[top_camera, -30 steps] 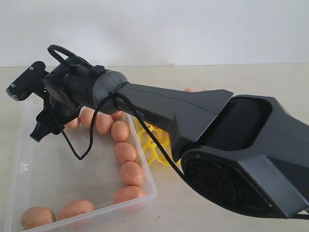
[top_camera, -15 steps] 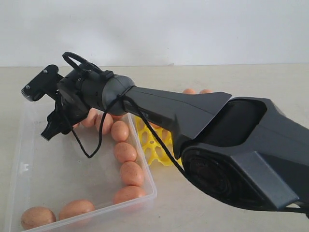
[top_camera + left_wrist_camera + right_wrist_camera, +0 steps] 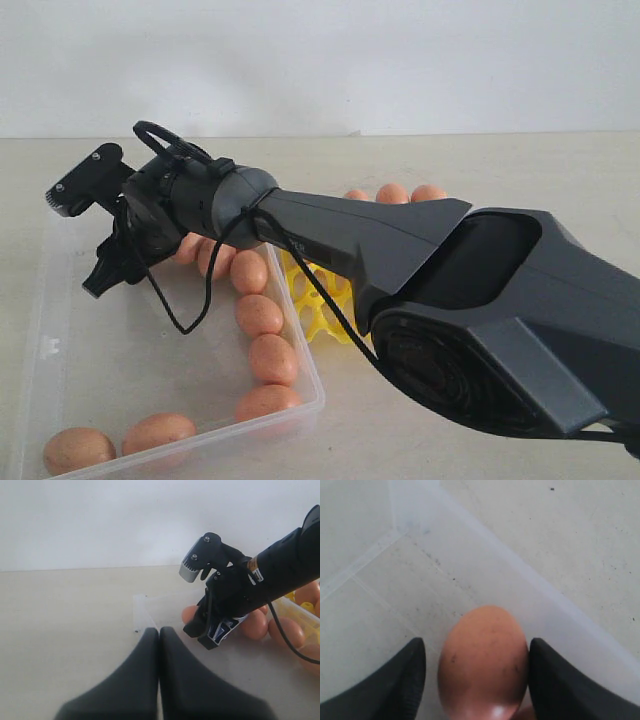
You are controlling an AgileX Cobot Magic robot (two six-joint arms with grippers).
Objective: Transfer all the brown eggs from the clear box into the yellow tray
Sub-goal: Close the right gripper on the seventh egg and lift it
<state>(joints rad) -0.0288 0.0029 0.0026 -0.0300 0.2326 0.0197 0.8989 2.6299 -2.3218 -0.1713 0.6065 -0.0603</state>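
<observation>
Jaws pressed together, the left gripper point(image 3: 159, 636) rested short of the clear box point(image 3: 318, 395), where brown eggs point(image 3: 272, 358) lined the near and right walls. Near a far corner, the right gripper point(image 3: 103, 268) stood with jaws apart astride one smooth, faintly speckled egg point(image 3: 482, 662), its long axis along the fingers. The yellow tray point(image 3: 318, 300) lay beside the right wall.

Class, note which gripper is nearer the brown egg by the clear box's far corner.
Right. The right gripper, open, straddles the brown egg; the left gripper, shut, sits outside the clear box over the bare table.
</observation>
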